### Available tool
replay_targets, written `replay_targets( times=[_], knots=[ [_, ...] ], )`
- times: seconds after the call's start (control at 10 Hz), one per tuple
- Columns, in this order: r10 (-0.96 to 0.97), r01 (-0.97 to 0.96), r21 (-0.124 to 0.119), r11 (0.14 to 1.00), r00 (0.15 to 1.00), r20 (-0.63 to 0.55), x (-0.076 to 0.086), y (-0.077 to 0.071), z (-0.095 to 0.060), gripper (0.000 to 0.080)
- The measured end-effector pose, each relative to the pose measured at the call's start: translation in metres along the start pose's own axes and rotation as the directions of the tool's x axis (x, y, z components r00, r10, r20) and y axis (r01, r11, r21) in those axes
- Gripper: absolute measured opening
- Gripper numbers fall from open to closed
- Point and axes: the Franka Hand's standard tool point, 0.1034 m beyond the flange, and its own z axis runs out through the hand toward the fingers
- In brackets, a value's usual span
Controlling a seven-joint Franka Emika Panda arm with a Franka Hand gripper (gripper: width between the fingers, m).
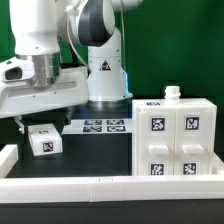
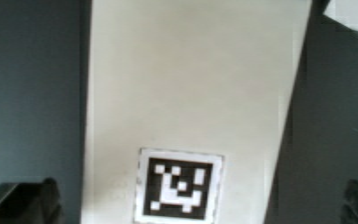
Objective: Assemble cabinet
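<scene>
Cabinet drawer block (image 1: 42, 142), a small white boxy piece with two black-and-white square tags, sits on the black tabletop (image 1: 100, 155) at the exterior view's left, under the white robot arm (image 1: 45, 60). From out here I can make out the fingers. Both views show the gripper (image 2: 194, 203), its two dark fingertips (image 2: 23, 203) spread wide and holding nothing. Between them lies a long white tagged face (image 2: 194, 90) with dark table on both sides; whether it is that same block I cannot tell. Midway along, the flat white marker board (image 1: 105, 125) lies by the arm's base. At the exterior view's right stands the cabinet shell (image 1: 182, 140), a large upright white box with four square tags on its front and a small white knob (image 1: 172, 93) on top, none of which the wrist view catches. A low white rail (image 1: 100, 183) edges the table's near side.
</scene>
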Motion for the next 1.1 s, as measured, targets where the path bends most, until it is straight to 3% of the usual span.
replay_targets(
  times=[0.3, 0.4, 0.7, 0.8, 0.9, 1.0, 1.1],
  knots=[
    [-0.003, 0.003, -0.008, 1.000, 1.000, 0.009, -0.004, 0.002, 0.018, 0.0796],
    [-0.003, 0.003, -0.022, 1.000, 1.000, 0.000, -0.002, 0.005, 0.020, 0.0796],
    [-0.002, 0.002, -0.023, 1.000, 1.000, -0.001, -0.001, 0.004, 0.020, 0.0796],
    [-0.003, 0.003, -0.024, 1.000, 1.000, -0.002, -0.001, 0.005, 0.020, 0.0686],
    [-0.003, 0.003, -0.023, 1.000, 1.000, -0.001, -0.001, 0.005, 0.020, 0.0686],
    [-0.003, 0.003, -0.023, 1.000, 1.000, -0.002, -0.001, 0.005, 0.020, 0.0558],
    [-0.003, 0.003, -0.023, 1.000, 1.000, -0.002, -0.001, 0.005, 0.020, 0.0558]
  ],
)
